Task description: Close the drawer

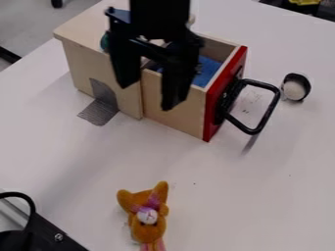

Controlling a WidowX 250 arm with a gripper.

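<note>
My gripper [146, 96] hangs above the near side of the wooden box [91, 59], open, its two fingers spread apart. A drawer with pale wooden sides and a red front [226, 93] stands pulled out toward the right. Its black loop handle [267, 115] sticks out to the right of the red front. Blue material [208, 69] lies inside the drawer. The gripper covers part of the drawer's interior and part of the box top.
An orange plush toy [147, 215] lies on the white table [249, 196] toward the front. A small round black-rimmed object [295, 88] sits right of the handle. Perforated metal [99, 112] is at the box's near side. Black equipment [49, 233] occupies the lower left corner.
</note>
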